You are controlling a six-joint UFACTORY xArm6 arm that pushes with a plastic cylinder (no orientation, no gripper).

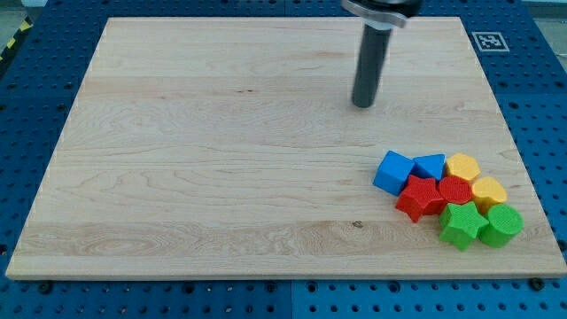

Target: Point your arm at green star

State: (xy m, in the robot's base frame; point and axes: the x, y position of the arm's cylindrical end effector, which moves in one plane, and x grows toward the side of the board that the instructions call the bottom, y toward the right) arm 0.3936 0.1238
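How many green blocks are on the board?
2. The green star lies at the cluster's bottom edge; the green cylinder touches it on the view's right. None seems hidden.

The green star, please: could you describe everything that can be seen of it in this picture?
The green star is a small, chunky, matte bright-green block with blunt points, lying flat near the wooden board's bottom right corner in the view. It sits at the bottom edge of a tight cluster, seemingly touching the red star on its upper left, the red block above it and the green cylinder on its right. My tip is far away, towards the view's top.
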